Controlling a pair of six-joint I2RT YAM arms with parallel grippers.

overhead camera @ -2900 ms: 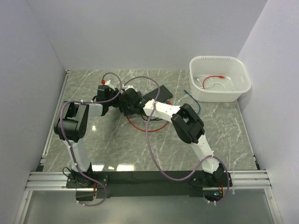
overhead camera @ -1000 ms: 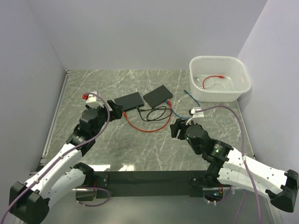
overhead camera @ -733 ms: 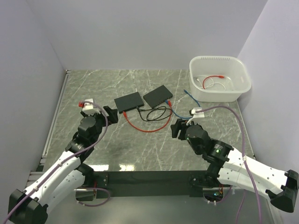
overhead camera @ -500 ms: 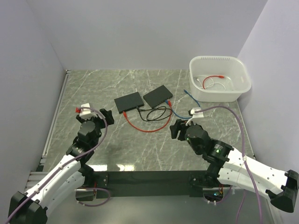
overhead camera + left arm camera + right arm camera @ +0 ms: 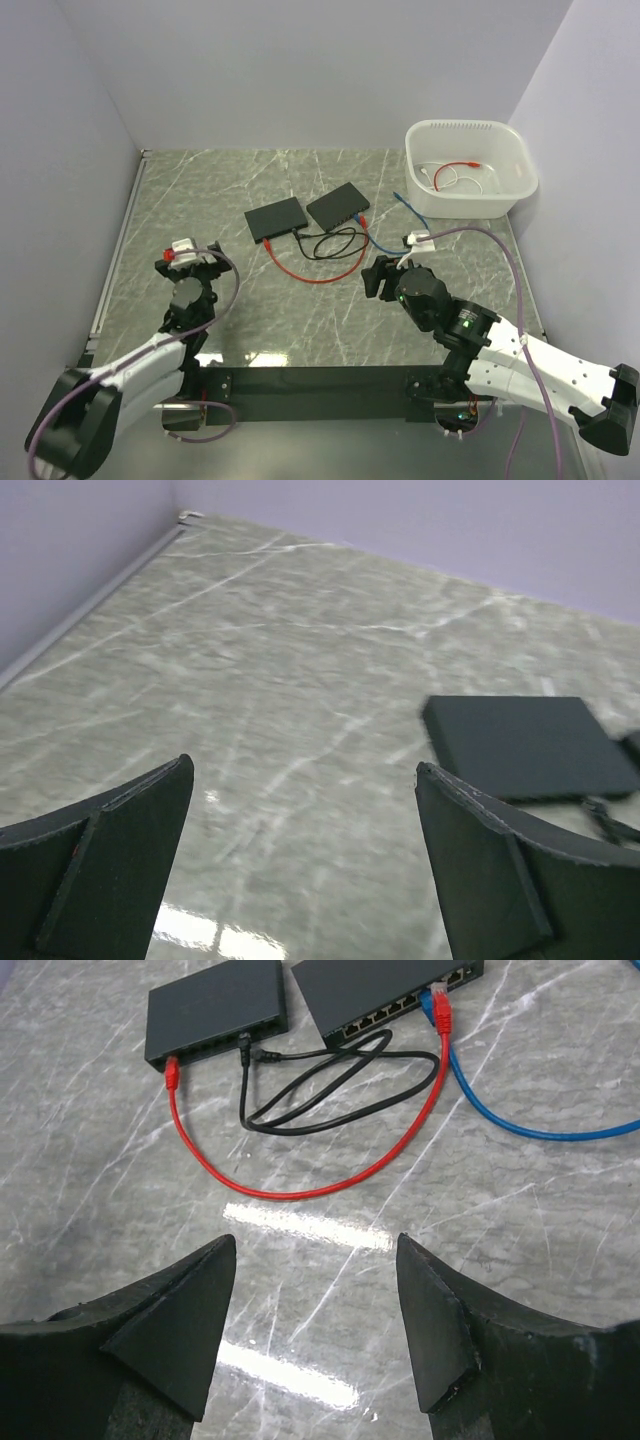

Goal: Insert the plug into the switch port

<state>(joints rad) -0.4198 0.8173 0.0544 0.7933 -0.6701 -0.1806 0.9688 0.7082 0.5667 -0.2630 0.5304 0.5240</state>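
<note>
Your left gripper (image 5: 190, 264) is spread wide with nothing between the fingers (image 5: 110, 865). It hangs over bare table (image 5: 250, 310), well off the left switch (image 5: 277, 217) on its near-left side. From that wrist you see the left switch ahead and to the right.

Your right gripper (image 5: 379, 276) is also spread and empty, sitting near-right of the left switch and apart from it.

The red plug (image 5: 172, 1072) sits at the front face of the left switch, at its left end, and looks seated in a port. The red cable (image 5: 330, 1185) loops from it out in front of the left switch and up to the right switch (image 5: 338, 204), which lies just right of the left switch.

The black cable (image 5: 320, 1090) leaves the left switch's front face further right and coils in front. The blue cable (image 5: 520, 1125) runs off to the right from the right switch. The white bin (image 5: 520, 170) is far right of the left switch, with thin cables inside.
</note>
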